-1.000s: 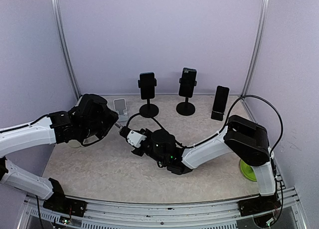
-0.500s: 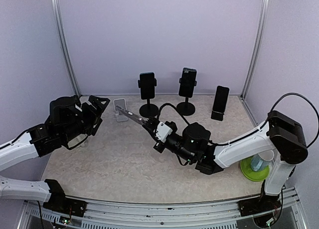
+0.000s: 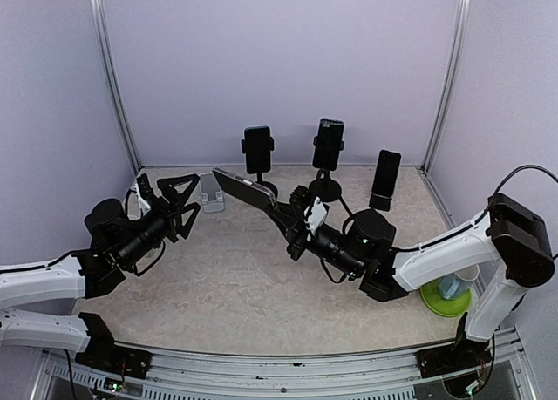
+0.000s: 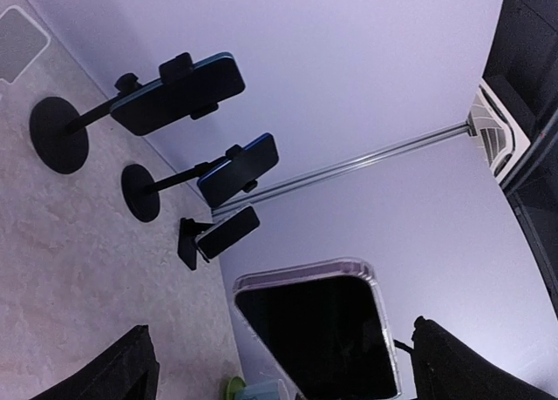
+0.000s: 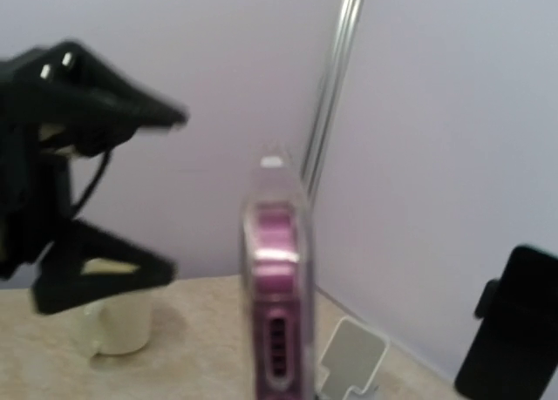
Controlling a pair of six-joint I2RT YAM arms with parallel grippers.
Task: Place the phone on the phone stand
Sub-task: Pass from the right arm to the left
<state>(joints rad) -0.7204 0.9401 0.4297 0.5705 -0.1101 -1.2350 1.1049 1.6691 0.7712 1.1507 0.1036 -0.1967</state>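
**A:** How did we find the right gripper [image 3: 285, 215]?

**B:** We found it clenched on the phone [image 3: 244, 187], pinching its near end. The phone reached out toward 10 o'clock, tilted and lifted off the table [image 3: 218, 287]. From the right wrist we saw it edge-on, with a pink rim.

**A:** And the stand?

**B:** The white stand [image 3: 210, 193] sat on the table by the back wall, at about 7 o'clock from the phone's far tip. From above we saw the two near each other, but the phone was in the air, not on the stand.

**A:** What about the left gripper [image 3: 170, 197]?

**B:** We saw it released, jaws spread wide, at 9 o'clock from the phone and apart from it.

**A:** What did we see farther out?

**B:** Three dark phones [image 3: 257, 147] stood on black mounts from 12 to 2 o'clock of the right gripper. A green plate [image 3: 429, 294] lay at 4 o'clock, by the right arm's base.
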